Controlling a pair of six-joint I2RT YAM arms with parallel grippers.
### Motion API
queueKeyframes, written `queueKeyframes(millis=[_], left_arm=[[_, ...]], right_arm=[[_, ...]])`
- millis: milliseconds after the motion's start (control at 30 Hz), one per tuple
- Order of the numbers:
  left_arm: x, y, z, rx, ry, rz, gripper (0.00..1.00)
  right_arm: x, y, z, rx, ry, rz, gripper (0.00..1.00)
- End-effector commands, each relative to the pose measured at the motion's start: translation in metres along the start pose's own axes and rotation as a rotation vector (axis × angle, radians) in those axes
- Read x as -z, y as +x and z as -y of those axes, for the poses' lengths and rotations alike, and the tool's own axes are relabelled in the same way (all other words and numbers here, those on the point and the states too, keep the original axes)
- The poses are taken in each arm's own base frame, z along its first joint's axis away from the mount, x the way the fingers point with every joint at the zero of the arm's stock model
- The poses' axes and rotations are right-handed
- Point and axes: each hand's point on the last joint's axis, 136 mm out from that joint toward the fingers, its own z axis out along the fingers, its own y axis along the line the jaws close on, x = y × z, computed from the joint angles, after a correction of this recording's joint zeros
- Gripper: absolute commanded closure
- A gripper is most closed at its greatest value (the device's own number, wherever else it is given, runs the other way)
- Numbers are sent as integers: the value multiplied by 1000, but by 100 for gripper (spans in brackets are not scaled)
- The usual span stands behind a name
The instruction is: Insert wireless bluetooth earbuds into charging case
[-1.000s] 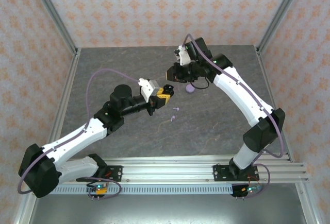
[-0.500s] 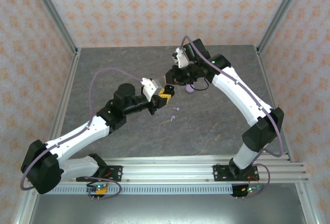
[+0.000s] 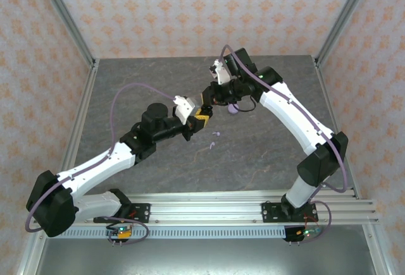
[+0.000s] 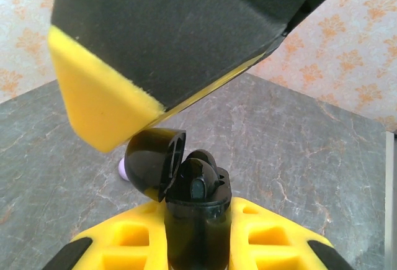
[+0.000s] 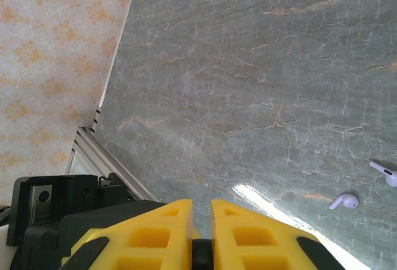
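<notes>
A: Grey marbled bench [image 3: 126, 98], peach-patterned walls [image 3: 190, 9] on three sides. Why is the black case [image 4: 196, 186] up in the air and not on the bench?

B: The left hand [image 3: 199, 121] pinches it by the body, above the middle of the bench. The lid [image 4: 154, 161] is flipped open and the mouth is turned toward the other arm. Held so, I'd say, it cannot skid when something is pushed in.

A: And the right hand [image 3: 211, 95]?

B: It is right over the open case, just clear of the lid as far as I can tell. Its fingers [image 5: 167, 233] are almost together with nothing held, and a dark sliver shows beyond them. I take that for part of the black case [image 5: 200, 252], though too little shows to be sure. Coming in from above suits dropping a stem into its well.

A: The lilac ones?

B: Two lilac earbuds [image 5: 343, 202] lie loose near the middle of the bench, close together but not touching. The lilac case [image 3: 233, 108] sits further toward the far edge, under the right arm. They are probably left flat for a later turn.

A: Anything seated in the black case?

B: A rounded black earbud head shows in one well. Whether there is a bud in the other, I can't tell.
</notes>
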Motion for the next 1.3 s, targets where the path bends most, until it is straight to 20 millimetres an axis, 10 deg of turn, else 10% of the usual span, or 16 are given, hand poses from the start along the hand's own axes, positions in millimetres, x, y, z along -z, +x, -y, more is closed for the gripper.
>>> queueKeyframes(millis=[0,500,833,1267], left_arm=[[2,-29,-17,11,-92,77,98],[-1,-26,-23,43,-117,63,98],[-20,-9,-50,264,-200,-11,91],[-88,35,-117,673,-271,-244,91]], right_arm=[[2,14,-5,14,-1,-47,84],[8,2,11,2,107,28,83],[47,-26,98,-263,344,284,83],[65,25,166,-364,507,320,80]])
